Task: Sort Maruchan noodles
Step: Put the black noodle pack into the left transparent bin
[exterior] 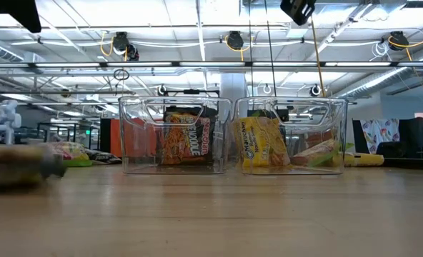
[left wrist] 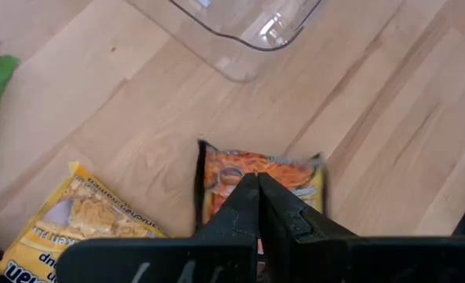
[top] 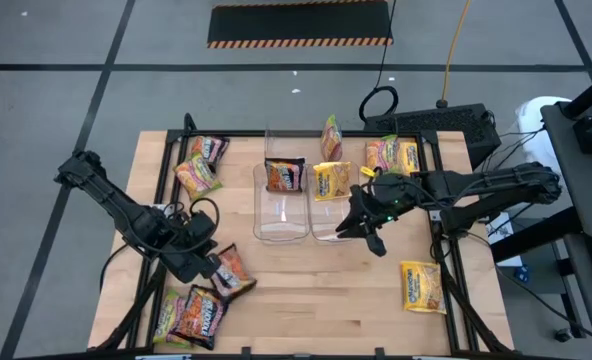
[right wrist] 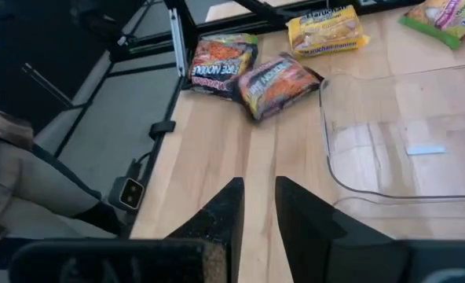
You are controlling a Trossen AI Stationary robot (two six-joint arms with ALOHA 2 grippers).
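Orange packet (left wrist: 264, 182): your left gripper (left wrist: 258, 185) is pinched closed over it, only wrist view shows; right gripper (right wrist: 258, 206) slightly parted, empty.

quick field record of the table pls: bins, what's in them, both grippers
left bin: clear, holds one dark orange packet, upright
right bin: clear, holds one yellow packet, upright
left gripper: jaws shut over an orange packet lying on the table
right gripper: jaws open, empty, near the right bin's front
loose packets: scattered on the table around the bins
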